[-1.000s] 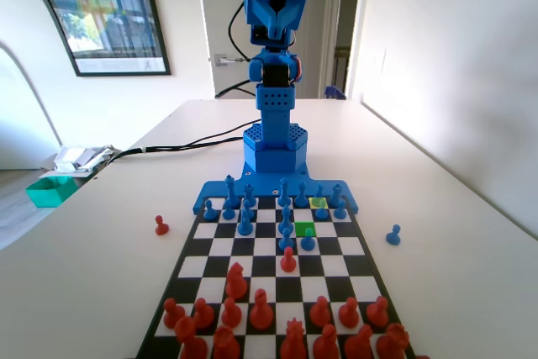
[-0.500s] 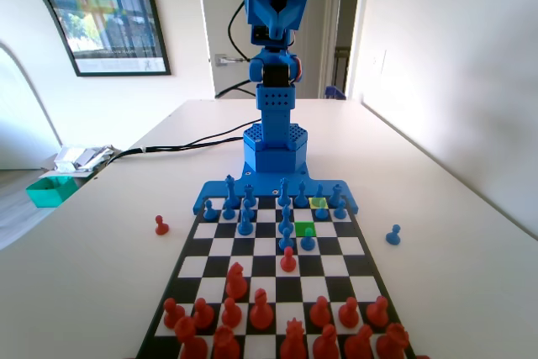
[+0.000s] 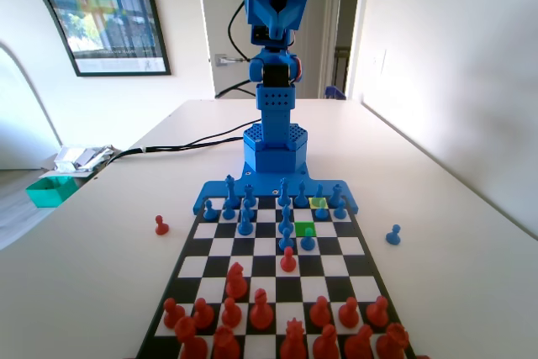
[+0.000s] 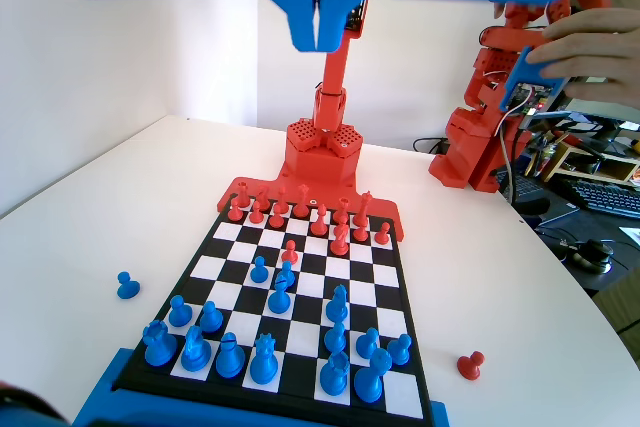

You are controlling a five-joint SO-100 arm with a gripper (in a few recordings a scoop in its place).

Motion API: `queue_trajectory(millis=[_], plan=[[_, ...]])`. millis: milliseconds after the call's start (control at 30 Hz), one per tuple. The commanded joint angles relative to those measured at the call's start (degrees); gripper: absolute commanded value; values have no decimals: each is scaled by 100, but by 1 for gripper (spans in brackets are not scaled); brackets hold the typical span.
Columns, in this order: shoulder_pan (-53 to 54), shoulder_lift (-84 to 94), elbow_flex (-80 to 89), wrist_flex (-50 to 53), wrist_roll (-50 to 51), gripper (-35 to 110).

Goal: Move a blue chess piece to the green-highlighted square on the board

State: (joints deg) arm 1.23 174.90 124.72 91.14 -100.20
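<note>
High above the board point(image 3: 252, 245), the gripper point(image 4: 318, 32) is hanging with jaws pressed together, holding nothing; the green-highlighted square point(image 3: 304, 229) is sitting near the board's far end, a blue pawn point(image 3: 308, 240) overlapping it.

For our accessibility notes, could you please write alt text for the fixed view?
A blue robot arm stands raised at the far end of the board, its end effector high above the pieces. The green-highlighted square lies among blue pieces near the arm; red pieces crowd the near rows. One blue pawn and one red pawn stand off the board.
</note>
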Motion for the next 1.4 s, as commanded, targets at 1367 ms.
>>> queue_trajectory(millis=[1367], plan=[[-1644, -4175, -1336, -62, 3700, 1]])
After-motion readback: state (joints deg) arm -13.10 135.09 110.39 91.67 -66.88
